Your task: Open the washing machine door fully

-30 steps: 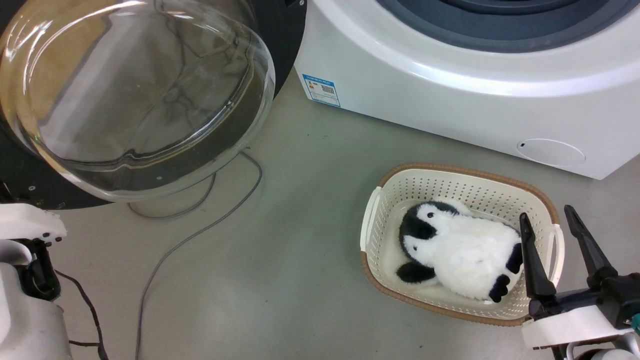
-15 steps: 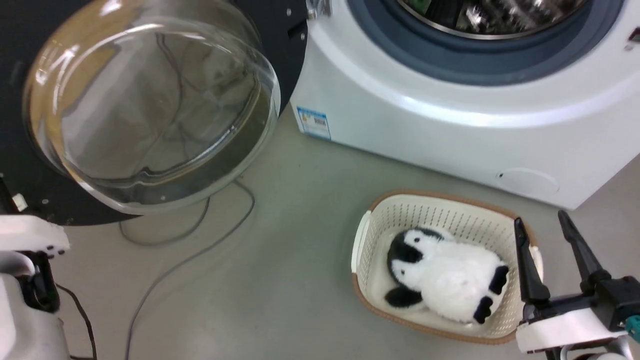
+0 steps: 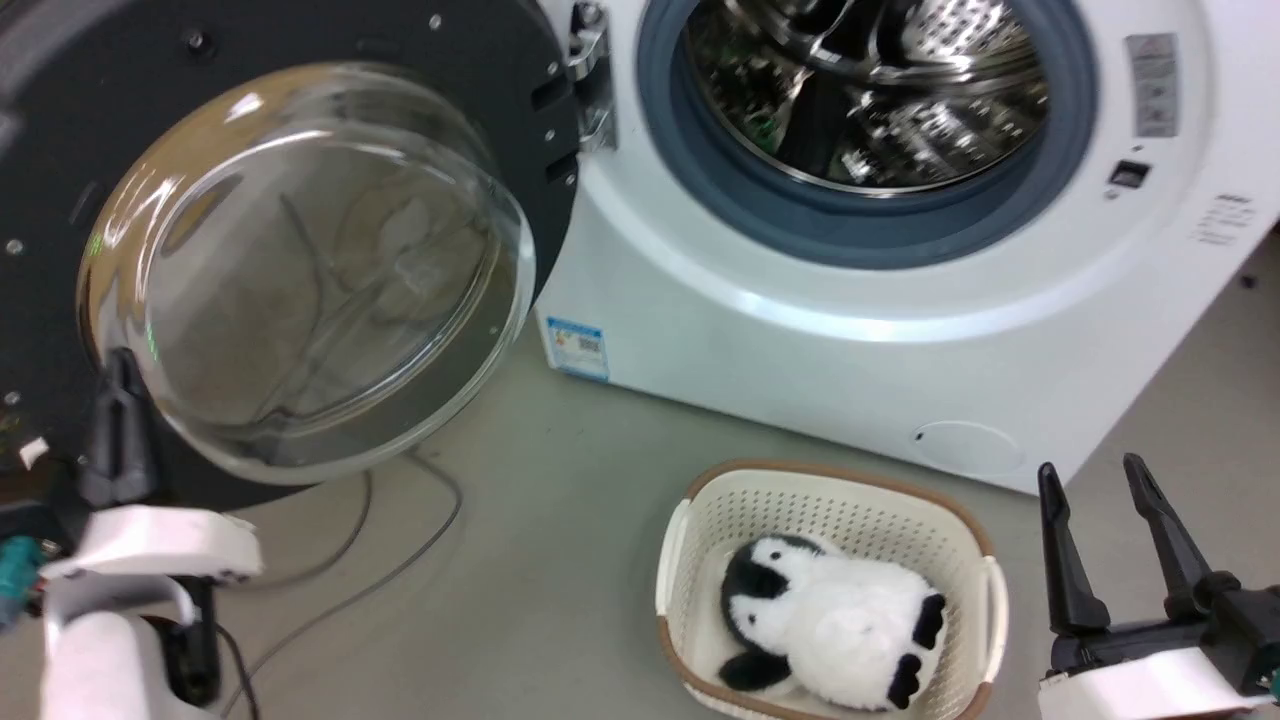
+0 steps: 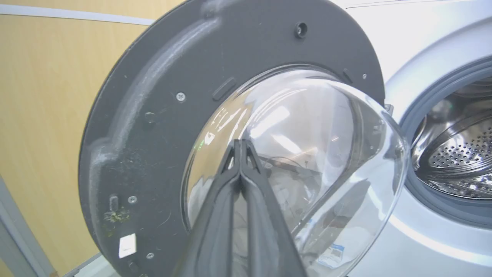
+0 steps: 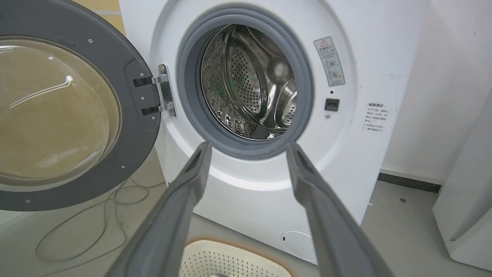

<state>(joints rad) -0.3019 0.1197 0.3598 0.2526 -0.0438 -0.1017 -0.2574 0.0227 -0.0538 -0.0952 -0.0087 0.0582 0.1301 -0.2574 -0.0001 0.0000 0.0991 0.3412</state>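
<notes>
The washing machine door [image 3: 300, 40] stands swung out to the left of the washing machine [image 3: 800, 350], held by a metal hinge [image 3: 590, 80]. Its clear glass bowl [image 3: 300, 260] bulges toward me. My left gripper [image 3: 118, 362] is shut with nothing in it, its tip in front of the bowl's lower left edge. In the left wrist view the left gripper [image 4: 240, 143] points at the bowl [image 4: 307, 154] of the door [image 4: 153, 115]; whether it touches is unclear. My right gripper [image 3: 1088, 467] is open at the lower right, and in its wrist view the right gripper [image 5: 248, 146] faces the steel drum [image 5: 250, 84].
A cream basket [image 3: 700, 510] with a black-and-white penguin plush [image 3: 830, 630] sits on the floor before the machine. Grey cables [image 3: 400, 540] lie under the door. A wooden wall [image 4: 38, 96] is behind the door. Another white appliance [image 5: 469, 192] stands right of the machine.
The head camera has tilted up, so the drum opening and hinge have come into view. My left gripper's shut fingers now show before the door's lower left.
</notes>
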